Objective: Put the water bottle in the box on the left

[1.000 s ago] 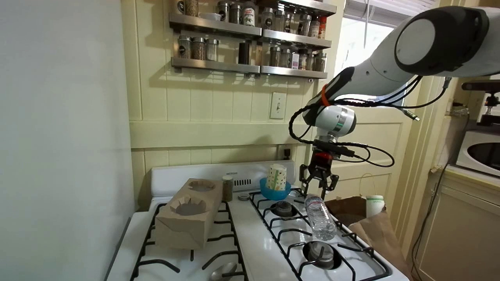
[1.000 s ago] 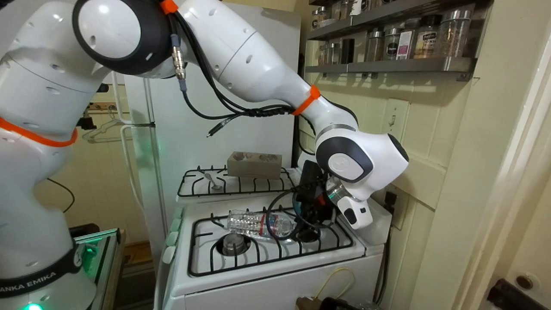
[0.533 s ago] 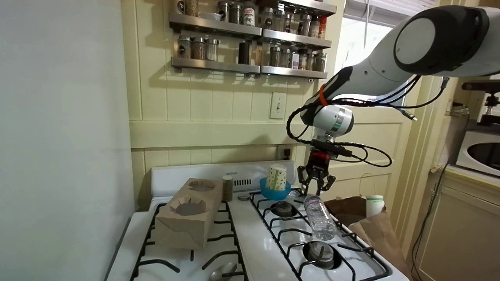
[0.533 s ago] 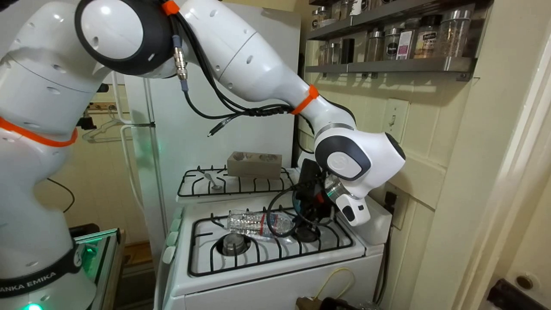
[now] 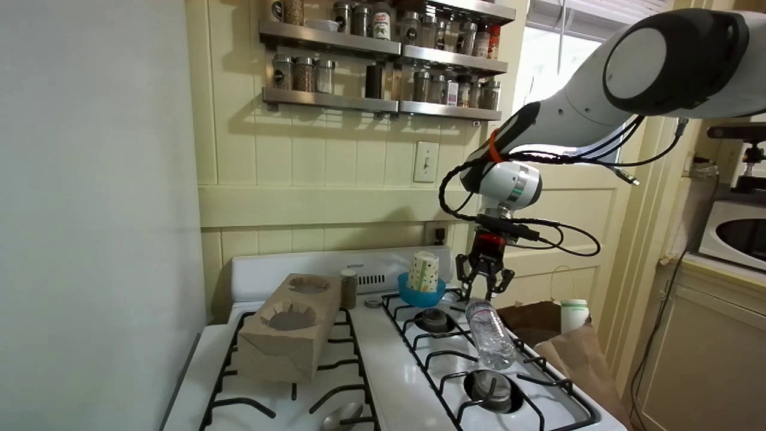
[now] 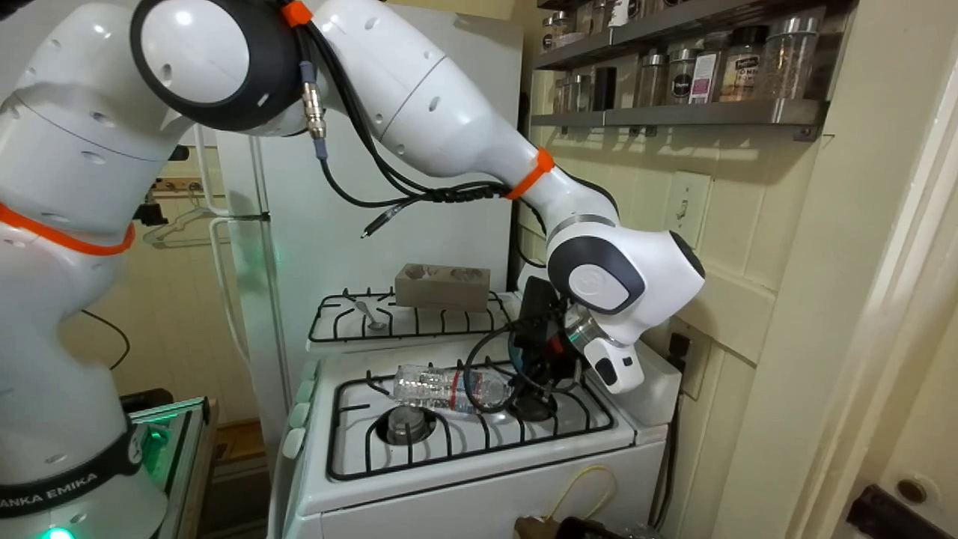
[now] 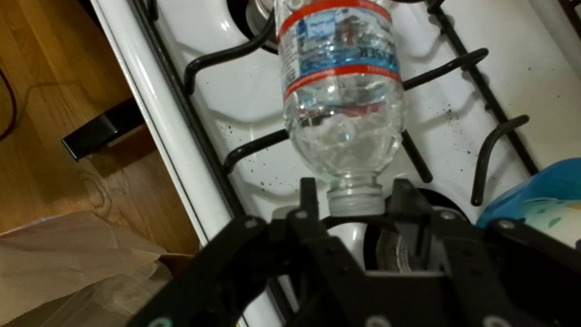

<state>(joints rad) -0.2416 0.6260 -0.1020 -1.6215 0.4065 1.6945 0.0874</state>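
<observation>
The clear water bottle [image 5: 492, 341] lies on its side on the right-hand grate, its cap end toward the back wall. It also shows in an exterior view [image 6: 430, 388] and in the wrist view [image 7: 347, 104], where its label is blue and white with red bands. My gripper [image 7: 355, 197] is partly open; its fingertips stand on either side of the whitish cap, with a narrow gap at each side. My gripper [image 5: 480, 296] is at the cap end. The tan box [image 5: 275, 356], with two round holes in its top, stands on the left-hand grate; it also shows in an exterior view [image 6: 449, 296].
A blue bowl [image 5: 413, 298] with patterned cups [image 5: 423, 272] stands at the back, close to my gripper. A spice jar [image 5: 349, 290] stands by the box. A spoon [image 5: 342, 417] lies on the left grate. A paper bag [image 5: 577, 359] stands beside the stove. Spice shelves [image 5: 329, 99] hang above.
My gripper shifted slightly toward the box side and its fingers came closer together, then stopped. The bottle has slid very slightly away from the back wall.
</observation>
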